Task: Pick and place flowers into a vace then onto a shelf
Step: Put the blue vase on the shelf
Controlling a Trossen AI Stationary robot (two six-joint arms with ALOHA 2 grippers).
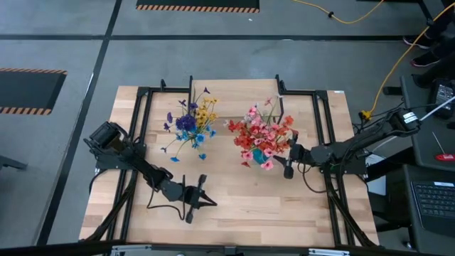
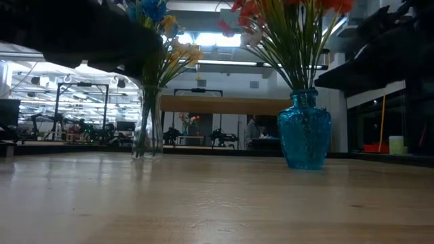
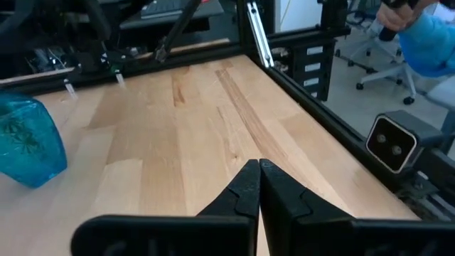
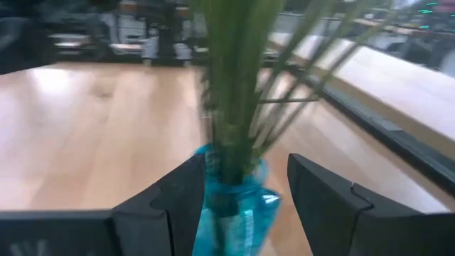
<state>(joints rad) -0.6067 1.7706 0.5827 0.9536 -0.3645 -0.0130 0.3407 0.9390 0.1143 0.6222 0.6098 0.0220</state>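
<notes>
Right gripper [image 4: 242, 192] fills the right wrist view's bottom, its jaws spread wide on either side of the blue vase [image 4: 234, 206], not yet touching it; green stems stand upright between them. High view: red and pink flowers [image 1: 263, 135] centre-right, left gripper [image 1: 202, 192] closed, lower centre, idle. Low view: 2 vases on the desk [image 2: 217, 203], open room around. A shelf shows behind the vases.
</notes>
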